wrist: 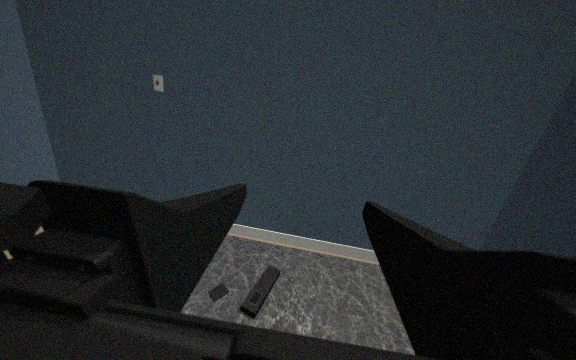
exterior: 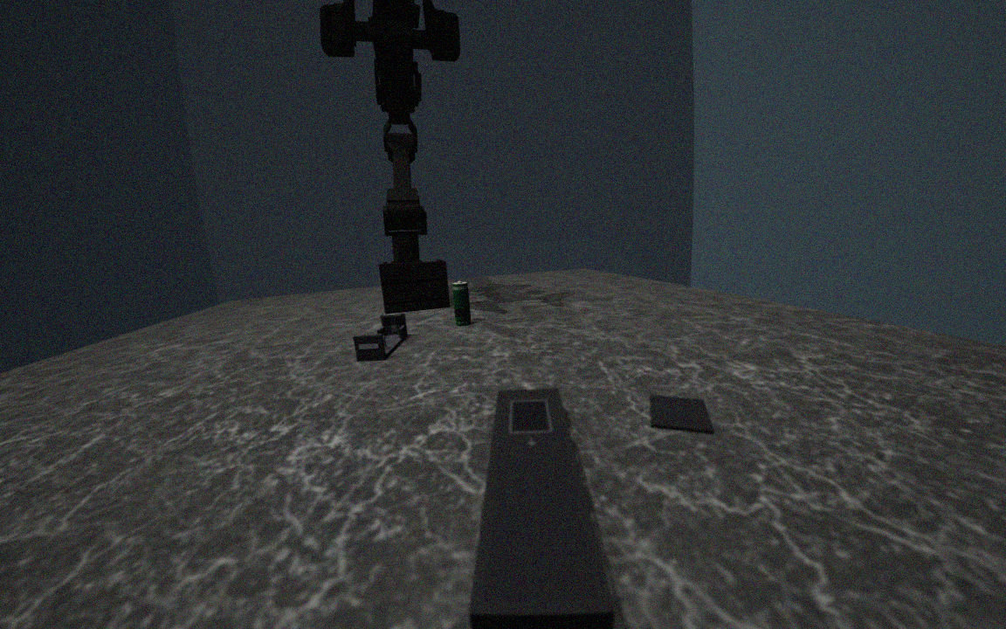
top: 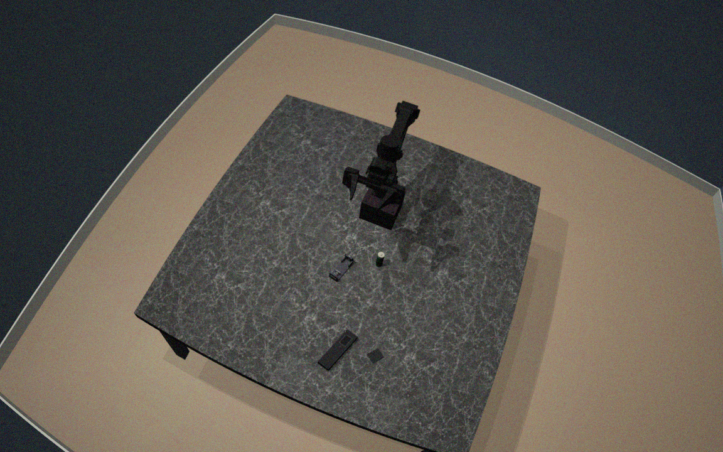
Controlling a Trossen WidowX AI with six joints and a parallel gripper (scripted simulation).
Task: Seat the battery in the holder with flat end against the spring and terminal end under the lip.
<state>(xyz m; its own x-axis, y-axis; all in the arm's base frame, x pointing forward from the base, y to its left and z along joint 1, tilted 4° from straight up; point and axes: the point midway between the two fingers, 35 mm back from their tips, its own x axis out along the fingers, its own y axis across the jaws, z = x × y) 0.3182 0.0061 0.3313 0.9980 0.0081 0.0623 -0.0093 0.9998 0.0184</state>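
Note:
The battery (top: 380,258) (exterior: 461,303) is a small green cylinder with a pale top. It stands upright on the table, beside the holder and apart from it. The holder (top: 341,269) (exterior: 370,353) is a small dark open tray with raised ends, lying empty on the table. Which end has the spring and which the lip is too small to tell. My gripper (wrist: 304,198) is open with nothing between its fingers. It is raised high by the arm's base, well away from the battery and the holder. Neither of them shows in the wrist view.
A long dark remote-like block (top: 337,349) (exterior: 538,516) (wrist: 261,291) lies on the marbled table (top: 251,242), well beyond the holder from the arm's base. A thin dark square (top: 375,355) (exterior: 680,413) (wrist: 218,292) lies beside it.

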